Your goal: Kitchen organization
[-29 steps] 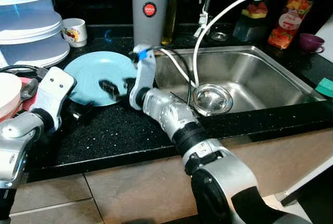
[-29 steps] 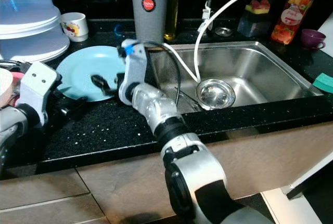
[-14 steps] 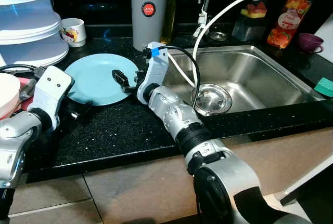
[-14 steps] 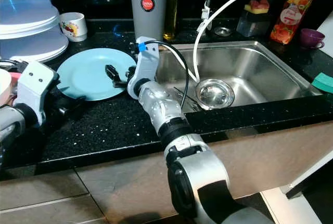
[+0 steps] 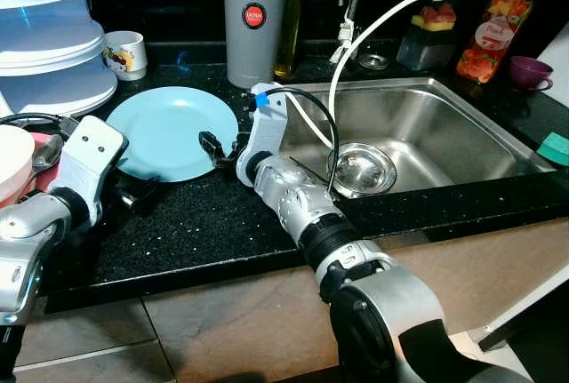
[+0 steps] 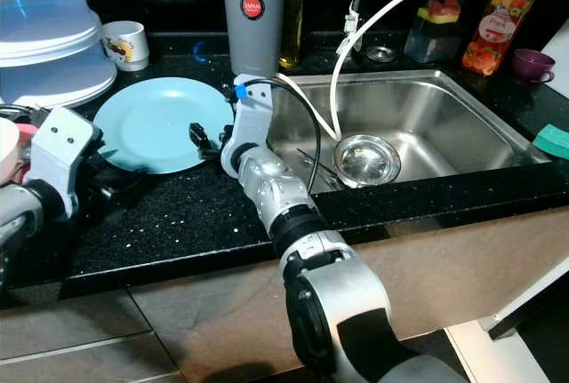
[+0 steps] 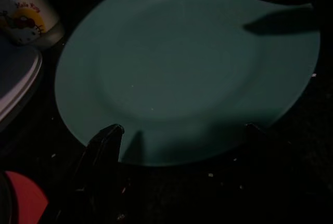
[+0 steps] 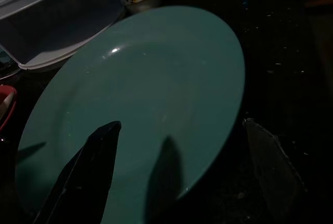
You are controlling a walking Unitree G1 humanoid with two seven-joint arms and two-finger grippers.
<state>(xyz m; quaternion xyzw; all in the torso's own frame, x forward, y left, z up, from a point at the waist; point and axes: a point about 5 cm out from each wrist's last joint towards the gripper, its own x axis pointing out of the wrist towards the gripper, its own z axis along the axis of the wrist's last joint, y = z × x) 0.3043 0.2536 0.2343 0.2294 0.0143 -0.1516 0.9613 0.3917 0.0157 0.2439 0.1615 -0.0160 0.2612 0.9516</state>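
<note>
Plate [image 5: 169, 131], pale blue, lies flat on the black counter [image 5: 204, 223], just ahead of both grippers. Right gripper [image 5: 213, 147] has drawn back since a second ago: then its fingers reached over the plate's middle, now they sit at its sink-side rim, spread wide and holding nothing, one finger [image 8: 86, 174] above the plate and the other off its edge. Left gripper [image 7: 177, 146] waits at the plate's near rim, fingers likewise parted and empty, much as before. Beyond the plate stand a small printed cup [image 5: 127, 53] and a grey canister [image 5: 255, 20].
</note>
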